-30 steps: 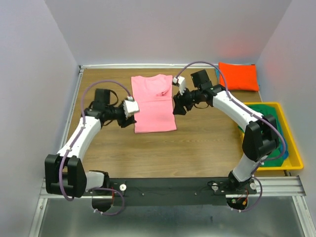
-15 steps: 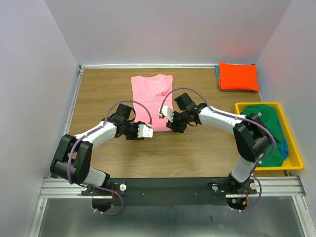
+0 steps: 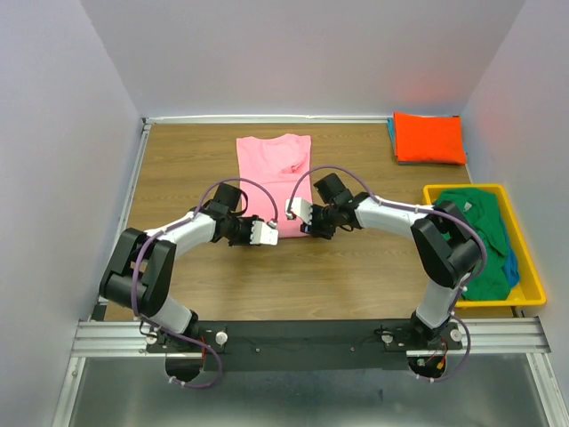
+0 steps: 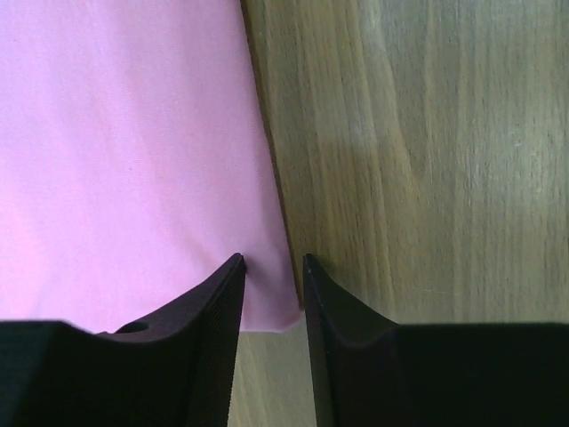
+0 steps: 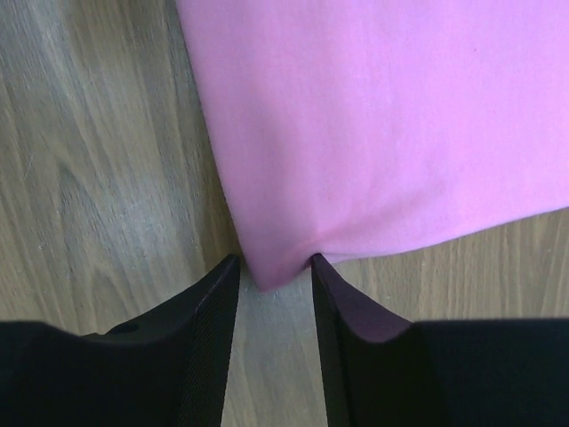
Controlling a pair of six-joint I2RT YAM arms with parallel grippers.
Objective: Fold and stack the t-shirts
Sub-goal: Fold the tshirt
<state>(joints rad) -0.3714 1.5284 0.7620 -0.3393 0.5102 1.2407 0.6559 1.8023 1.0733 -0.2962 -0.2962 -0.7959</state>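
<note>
Top view: the pink shirt lies flat at mid-counter, collar far. Its near edge is partly hidden under the two claws. The left claw sits at the near left corner and the right claw at the near right corner. From here their fingers cannot be made out. The orange shirt lies folded at the far right, with a bluish edge showing under it that is too small to tell. In the bin at the right, the green shirt covers most of the blue shirt.

Left wrist view: only one corner of the pink shirt shows; the rest is cut off. The left claw has its fingers a narrow gap apart, not clamped, with the corner tip lying between them and wood showing below it.

Right wrist view: the right claw is likewise slightly parted around the other corner, with bare counter to the left.

A second ago both claws were beside the shirt's middle. Half a second ago they had reached the near edge, and they have barely shifted since. The shirt has not moved.
</note>
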